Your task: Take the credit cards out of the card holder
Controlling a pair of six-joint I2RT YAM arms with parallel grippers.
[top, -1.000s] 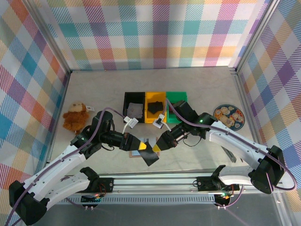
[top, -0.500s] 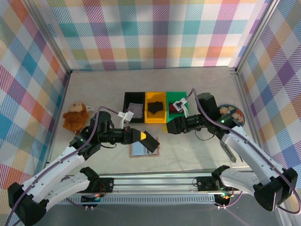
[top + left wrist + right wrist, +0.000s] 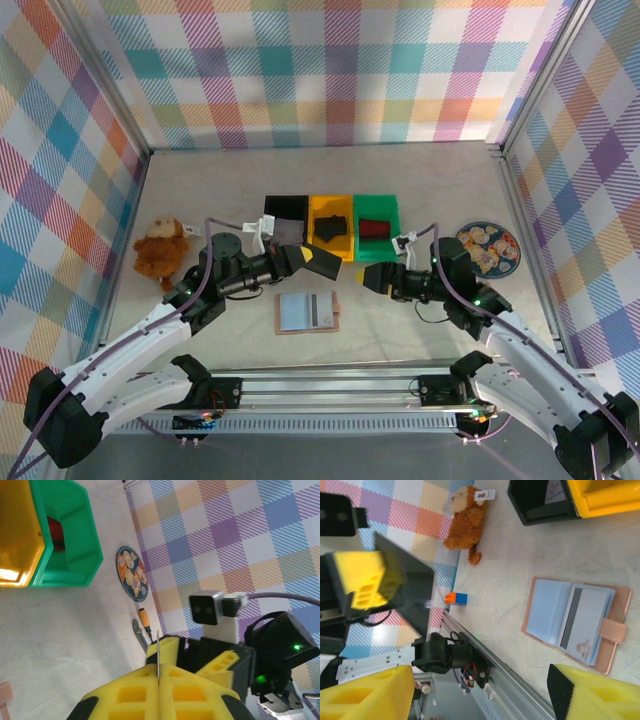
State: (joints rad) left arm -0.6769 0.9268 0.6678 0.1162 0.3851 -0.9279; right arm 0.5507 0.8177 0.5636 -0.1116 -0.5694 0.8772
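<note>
My left gripper (image 3: 158,677) has its yellow pads pressed flat together on a thin black card (image 3: 324,266), seen edge-on from the wrist. It holds the card in the air by the near rim of the yellow bin (image 3: 312,228), and I judge the card is meant to go to my right gripper.

My right gripper (image 3: 366,278) hangs with its fingers spread wide and nothing between them. It is just right of the card holder (image 3: 307,312) and level with the green bin (image 3: 396,228), probably placed to take the black card from my left gripper.

The holder lies open and flat on the table (image 3: 200,190) between the two arms, with its strap out to the right. A pale card with a dark stripe (image 3: 574,622) sits in its pocket.

The two grippers are close together, so I would move one at a time. The holder sits near the front rail (image 3: 330,378). There is bare table on both sides, and the bins stand close behind it.
</note>
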